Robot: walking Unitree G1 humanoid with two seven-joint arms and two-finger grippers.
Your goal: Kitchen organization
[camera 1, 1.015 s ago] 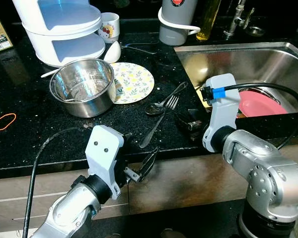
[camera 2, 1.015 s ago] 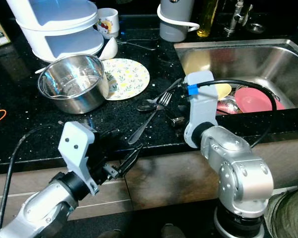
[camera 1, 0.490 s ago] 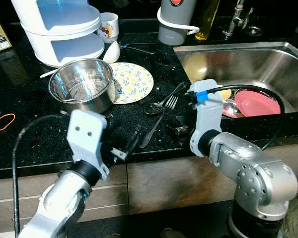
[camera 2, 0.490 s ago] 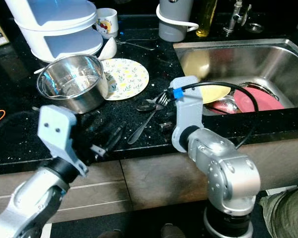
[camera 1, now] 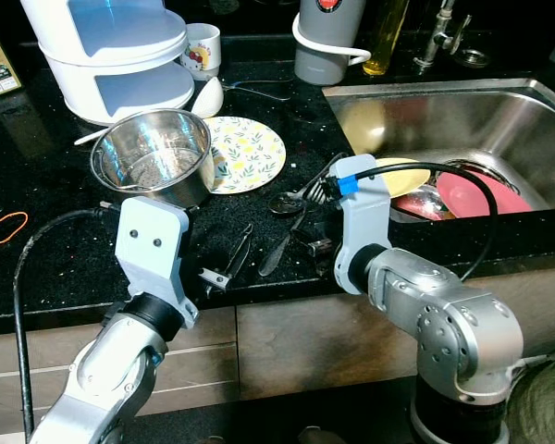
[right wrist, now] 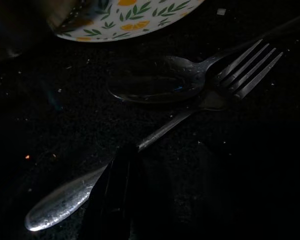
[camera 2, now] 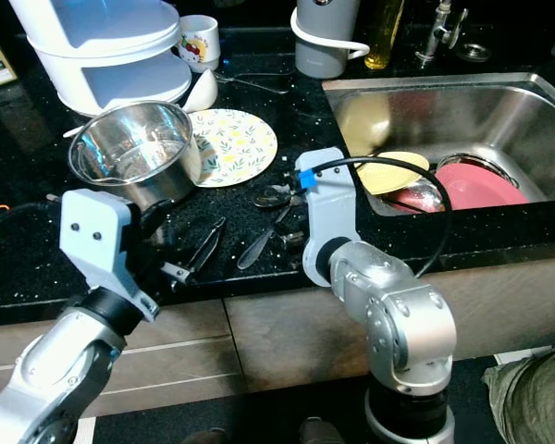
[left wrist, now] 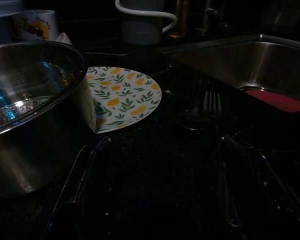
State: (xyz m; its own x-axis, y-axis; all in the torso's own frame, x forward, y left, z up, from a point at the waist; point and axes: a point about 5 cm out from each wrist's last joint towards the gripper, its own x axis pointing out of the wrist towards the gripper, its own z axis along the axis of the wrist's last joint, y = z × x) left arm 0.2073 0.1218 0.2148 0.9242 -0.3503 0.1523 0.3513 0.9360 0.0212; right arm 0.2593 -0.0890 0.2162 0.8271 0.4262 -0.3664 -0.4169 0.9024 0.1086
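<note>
Right gripper [right wrist: 140,200] hovers low over the fork [right wrist: 190,107], handle end nearest, its fingers apart and empty. Fork's long axis runs away from it toward the sink. Left gripper [camera 1: 224,268] is open too, farther off.

Home kitchen, black stone counter [camera 1: 37,259], steel sink [camera 1: 499,111] holding what look like plates, pot [camera 1: 153,166], cutlery.

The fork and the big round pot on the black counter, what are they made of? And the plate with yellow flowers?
The silver fork looks like polished metal, probably stainless steel: it glints. The round silver pot seems steel too, with a mirror-bright wall and reflections inside. The white plate with yellow and green print looks like glazed ceramic, though melamine could look the same.
</note>
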